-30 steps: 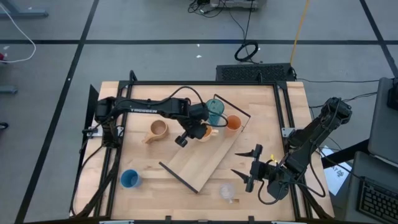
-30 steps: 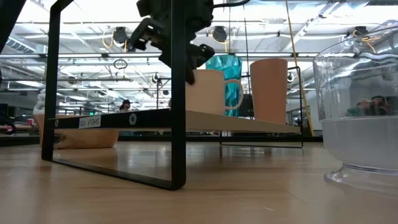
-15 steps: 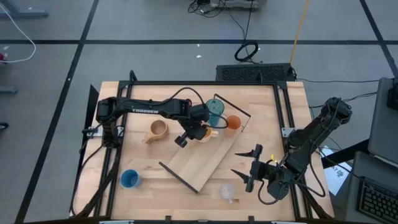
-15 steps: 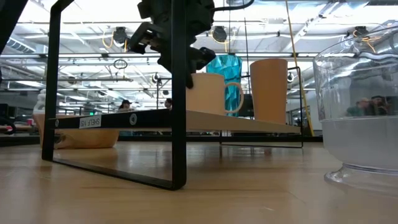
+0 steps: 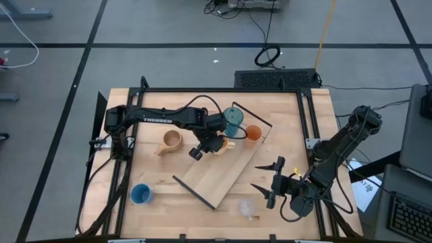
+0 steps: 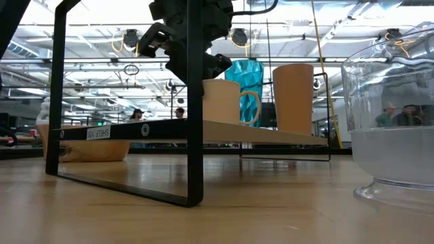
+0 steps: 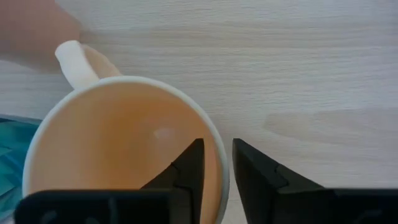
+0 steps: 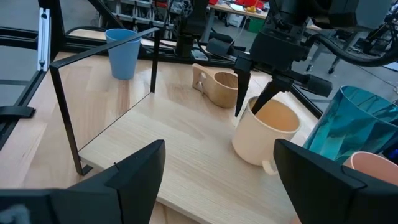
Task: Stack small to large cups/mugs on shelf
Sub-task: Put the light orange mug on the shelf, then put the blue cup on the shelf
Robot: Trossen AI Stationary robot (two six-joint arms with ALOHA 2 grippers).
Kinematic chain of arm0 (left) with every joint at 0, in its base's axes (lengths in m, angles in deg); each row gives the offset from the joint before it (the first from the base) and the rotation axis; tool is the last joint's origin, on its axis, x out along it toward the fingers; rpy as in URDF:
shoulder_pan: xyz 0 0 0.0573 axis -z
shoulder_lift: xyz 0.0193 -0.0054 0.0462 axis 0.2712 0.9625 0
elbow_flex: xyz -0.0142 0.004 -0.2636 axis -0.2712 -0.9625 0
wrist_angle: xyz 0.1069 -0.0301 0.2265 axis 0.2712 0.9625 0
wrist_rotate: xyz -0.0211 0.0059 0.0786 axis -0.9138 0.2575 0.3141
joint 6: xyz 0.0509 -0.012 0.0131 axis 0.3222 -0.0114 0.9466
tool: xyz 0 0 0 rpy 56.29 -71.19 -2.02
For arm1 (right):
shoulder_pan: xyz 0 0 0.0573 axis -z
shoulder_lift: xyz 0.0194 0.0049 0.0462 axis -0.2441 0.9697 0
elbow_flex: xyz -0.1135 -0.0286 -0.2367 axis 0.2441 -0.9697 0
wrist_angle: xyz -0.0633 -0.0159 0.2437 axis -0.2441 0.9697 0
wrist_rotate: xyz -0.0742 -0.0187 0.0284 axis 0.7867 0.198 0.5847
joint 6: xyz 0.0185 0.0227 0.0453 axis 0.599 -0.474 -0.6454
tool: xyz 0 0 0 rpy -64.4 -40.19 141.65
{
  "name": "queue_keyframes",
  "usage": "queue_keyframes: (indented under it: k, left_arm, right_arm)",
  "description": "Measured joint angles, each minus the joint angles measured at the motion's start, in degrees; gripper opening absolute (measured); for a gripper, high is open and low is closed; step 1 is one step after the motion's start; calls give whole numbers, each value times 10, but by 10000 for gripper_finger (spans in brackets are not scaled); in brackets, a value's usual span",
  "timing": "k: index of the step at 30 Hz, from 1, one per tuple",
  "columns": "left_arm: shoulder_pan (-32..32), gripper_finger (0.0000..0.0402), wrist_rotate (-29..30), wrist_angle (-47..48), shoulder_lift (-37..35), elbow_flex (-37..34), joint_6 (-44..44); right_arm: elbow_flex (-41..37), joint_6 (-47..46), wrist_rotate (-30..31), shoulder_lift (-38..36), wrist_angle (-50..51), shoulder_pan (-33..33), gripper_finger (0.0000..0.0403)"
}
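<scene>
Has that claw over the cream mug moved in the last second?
Barely. The left gripper stays over the cream mug on the shelf, beside the teal tumbler; its fingers have loosened.

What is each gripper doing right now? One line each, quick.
Left gripper: open, fingers straddling the cream mug's rim on the shelf.
Right gripper: open, empty, beside the shelf.

A wooden tabletop (image 5: 154,174) stood on grey floor (image 5: 169,23) crossed by black tape lines (image 5: 202,45). Well beyond the fingers (image 7: 258,174) of the left gripper (image 7: 217,152), off the table's far edge, lay a coiled black cable (image 5: 268,55), a yellow cable (image 5: 326,30) and a dark grille (image 5: 277,79). Far behind those fingers, under ceiling lights (image 6: 129,41), stood what may have been a person (image 6: 180,112).
</scene>
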Motion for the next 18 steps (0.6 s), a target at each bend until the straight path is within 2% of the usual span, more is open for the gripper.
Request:
queue_keyframes:
  k: [9, 18]
  left_arm:
    - [6, 111, 0, 5, -3, 0, -15]
    - [20, 113, 0, 9, -4, 0, -22]
  right_arm:
    - [0, 0, -1, 0, 0, 0, 293]
    - [0, 0, -1, 0, 0, 0, 293]
